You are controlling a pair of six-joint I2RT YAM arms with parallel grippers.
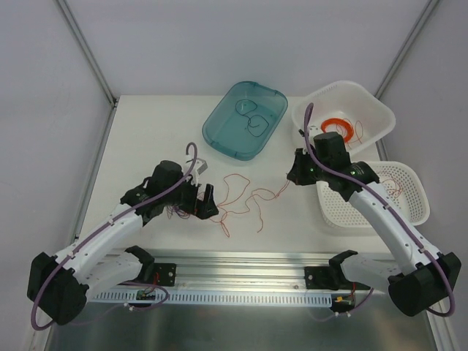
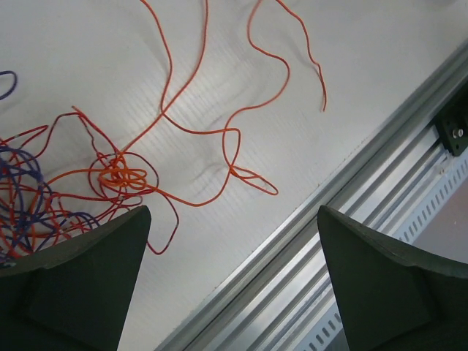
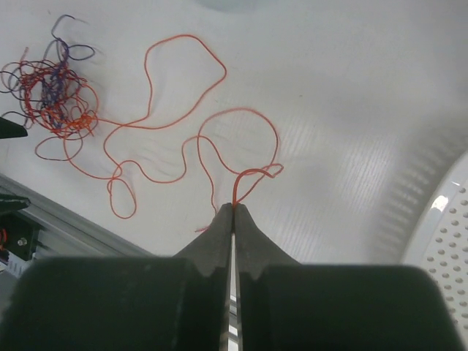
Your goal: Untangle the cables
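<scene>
The white table (image 1: 146, 139) carries, along its far and right side, a teal oval plastic tray (image 1: 208, 124) with a few dark wires in it and two white perforated baskets (image 1: 380, 110), none of which I am touching. My left gripper (image 2: 230, 216) stands at its widest, holding nothing, well above the table near its front rail. My right gripper (image 3: 234, 208) is closed tight, pinching a thin orange wire (image 3: 241, 110) partway along. The cables, a curly wad of red, orange and blue-black hair-thin wires (image 2: 44, 197), lie on the table at my left gripper, off towards its left finger rather than centred between the two. From the wad the pinched wire wanders across the table to my right gripper, so its long axis runs left to right between my arms. My left arm is the nearer to the wad; I judge that drawing the wire rightwards, away from it, is what comes next.
</scene>
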